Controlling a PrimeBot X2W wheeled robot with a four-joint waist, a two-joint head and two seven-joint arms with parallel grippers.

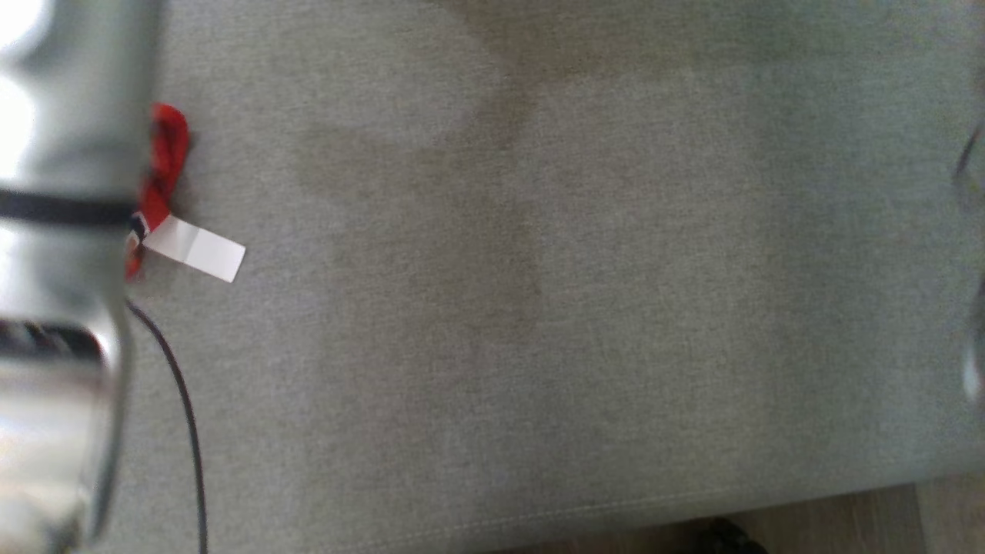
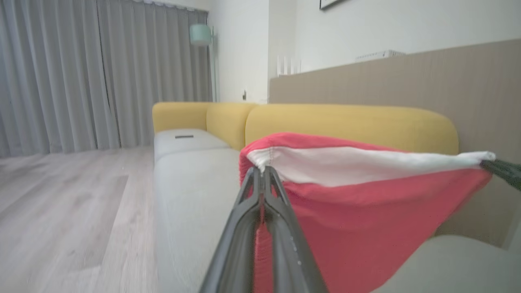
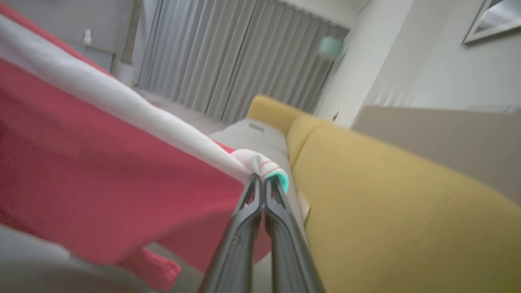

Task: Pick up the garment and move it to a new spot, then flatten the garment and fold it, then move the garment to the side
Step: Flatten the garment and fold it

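- The left gripper [image 2: 262, 173] was pinched tight on one corner of the red garment [image 2: 366, 215], at its white band [image 2: 346, 162].
- The right gripper [image 3: 263, 179] pinched the other corner.
- The red garment hung stretched between them, above the grey sofa seat [image 2: 191, 183].

light: was soft and even
glare: blew the forearm [image 1: 54, 231] white, out of focus
shadows: lay faint on the sofa seat [image 1: 616, 346]
blur: smeared the garment [image 3: 81, 175], right wrist view
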